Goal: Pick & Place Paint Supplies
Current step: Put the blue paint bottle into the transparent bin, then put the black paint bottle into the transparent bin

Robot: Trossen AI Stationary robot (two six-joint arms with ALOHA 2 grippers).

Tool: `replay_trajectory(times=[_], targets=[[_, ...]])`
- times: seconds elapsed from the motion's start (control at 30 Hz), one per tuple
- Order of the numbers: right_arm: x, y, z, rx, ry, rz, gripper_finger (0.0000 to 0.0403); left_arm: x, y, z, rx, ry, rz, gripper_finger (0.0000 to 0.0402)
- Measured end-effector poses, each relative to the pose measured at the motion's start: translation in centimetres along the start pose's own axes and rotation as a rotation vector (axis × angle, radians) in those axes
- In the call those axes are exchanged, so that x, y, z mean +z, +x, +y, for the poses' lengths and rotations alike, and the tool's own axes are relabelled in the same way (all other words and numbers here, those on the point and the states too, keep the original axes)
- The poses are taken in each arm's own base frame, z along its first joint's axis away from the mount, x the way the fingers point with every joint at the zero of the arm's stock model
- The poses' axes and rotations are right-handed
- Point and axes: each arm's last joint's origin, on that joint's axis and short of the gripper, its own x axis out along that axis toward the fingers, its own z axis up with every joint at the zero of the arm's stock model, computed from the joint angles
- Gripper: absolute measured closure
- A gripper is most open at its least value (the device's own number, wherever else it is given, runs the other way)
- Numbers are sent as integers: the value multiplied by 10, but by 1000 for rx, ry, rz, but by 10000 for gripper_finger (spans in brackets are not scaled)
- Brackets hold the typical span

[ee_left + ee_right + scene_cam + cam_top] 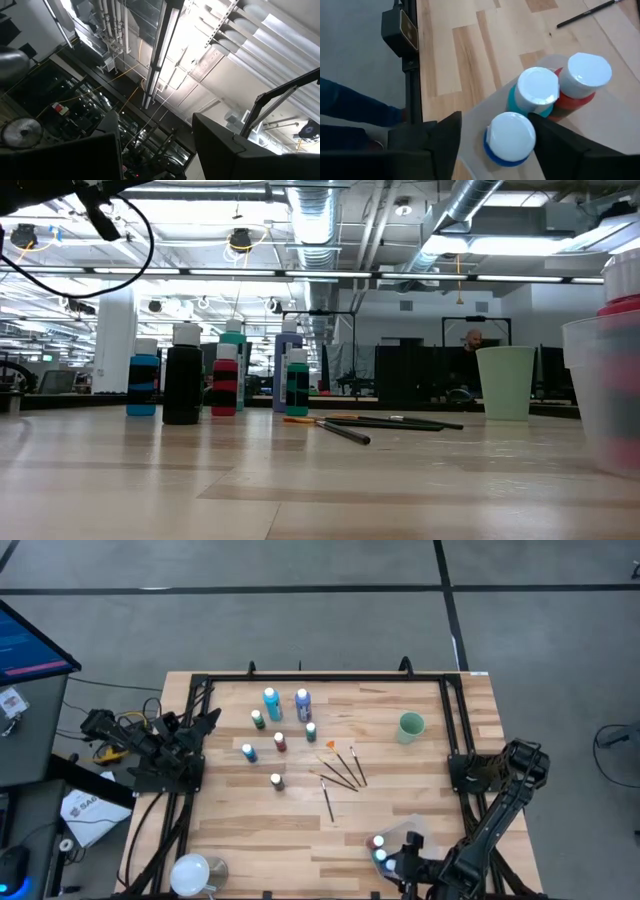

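- The right gripper [492, 137] is seen over the clear plastic tub [470, 112], fingers spread on either side of a blue paint bottle [509, 139], gripping nothing.
- Beside that bottle, inside the tub, teal [535, 92] and red [582, 80] bottles are seen.
- Beyond the tub, paintbrushes [340, 772] and seven bottles [280, 725] are left on the table [250, 830].
- The left gripper [207, 722] is parked off to the tub's far side, open and empty.

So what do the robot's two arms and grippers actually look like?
Both arms are black and built of jointed segments. The left arm carries bundled black cables, with some yellow-orange wiring near its base. The right arm is a slimmer black linkage with a rounded joint housing. The right gripper has two broad, flat, matte dark fingers; the left gripper shows the same dark, blocky fingers.
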Motion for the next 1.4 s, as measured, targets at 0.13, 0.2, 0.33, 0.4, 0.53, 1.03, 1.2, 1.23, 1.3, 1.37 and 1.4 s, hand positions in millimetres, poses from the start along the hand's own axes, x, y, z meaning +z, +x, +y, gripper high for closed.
replay_trajectory(times=[0.13,0.2,0.33,0.4,0.53,1.03,1.2,1.23,1.3,1.37,1.4], targets=[[2,1,2,23,17,11,156,0,0,0,0,0,0,270],[2,2,2,32,23,20,154,0,0,0,0,0,0,270],[6,-2,2,61,30,49,154,0,0,0,0,0,0,270],[9,-6,2,92,13,75,154,0,0,0,0,0,0,270],[15,-16,0,136,-29,86,154,0,0,0,0,0,0,270],[111,-25,-52,111,-121,-124,154,0,0,0,0,0,0,270],[154,9,-82,24,-154,-224,154,0,0,0,-1,0,0,270],[161,20,-88,10,-163,-242,154,0,0,0,0,0,0,270],[175,42,-99,-13,-186,-271,154,0,0,0,-1,0,0,270],[188,62,-110,-14,-180,-323,154,0,0,0,-1,0,0,270],[195,73,-116,-2,-159,-358,154,0,0,0,-1,0,0,270]])
